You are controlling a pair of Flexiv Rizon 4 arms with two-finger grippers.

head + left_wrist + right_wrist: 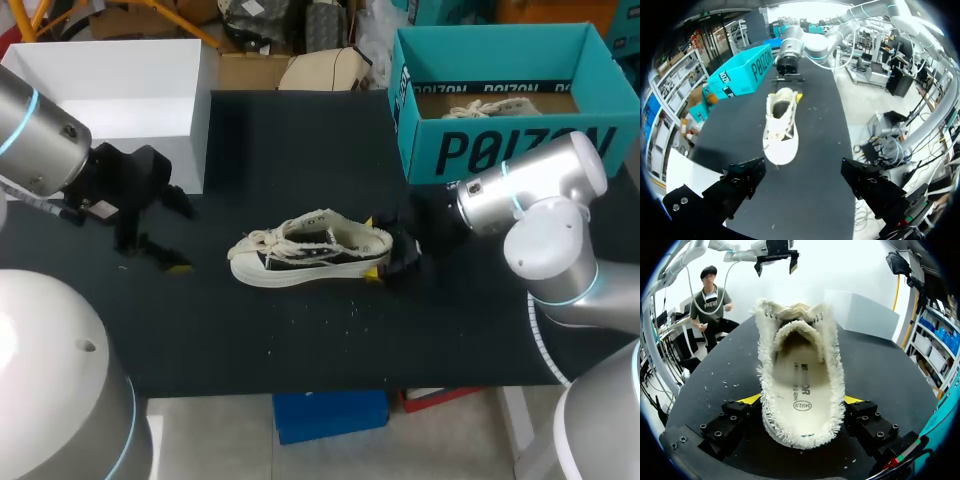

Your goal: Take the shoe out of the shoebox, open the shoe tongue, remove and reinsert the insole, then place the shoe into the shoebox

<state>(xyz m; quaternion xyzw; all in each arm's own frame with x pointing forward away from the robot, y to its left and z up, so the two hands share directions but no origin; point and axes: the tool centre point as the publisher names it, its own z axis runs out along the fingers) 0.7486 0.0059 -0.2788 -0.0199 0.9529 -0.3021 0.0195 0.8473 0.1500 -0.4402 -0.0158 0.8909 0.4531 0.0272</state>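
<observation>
Cream shoe (300, 252): stands on its sole near the middle of the table (300, 340), outside the shoebox. Toe points toward the left arm, heel toward the right arm.
Laces (262, 240): loose, lying over the front of the shoe.
Insole (801, 390): seated inside the shoe, seen through the frayed collar in the right wrist view.
Right gripper (378, 248): at the heel. One yellow-tipped finger sits on each side of the heel and both touch it, so the heel is clamped between them.
Left gripper (170, 232): fingers spread wide with nothing between them. Positioned at the table's left side, well apart from the toe, with the shoe straight ahead of it in the left wrist view.
Shoebox (500, 150): teal, open at the top, at the table's back right, behind the right gripper. A second shoe (495, 105) lies inside it.
White box (120, 90): at the table's back left, near the left gripper.
Table: black surface, with small pale specks scattered in front of the shoe.
</observation>
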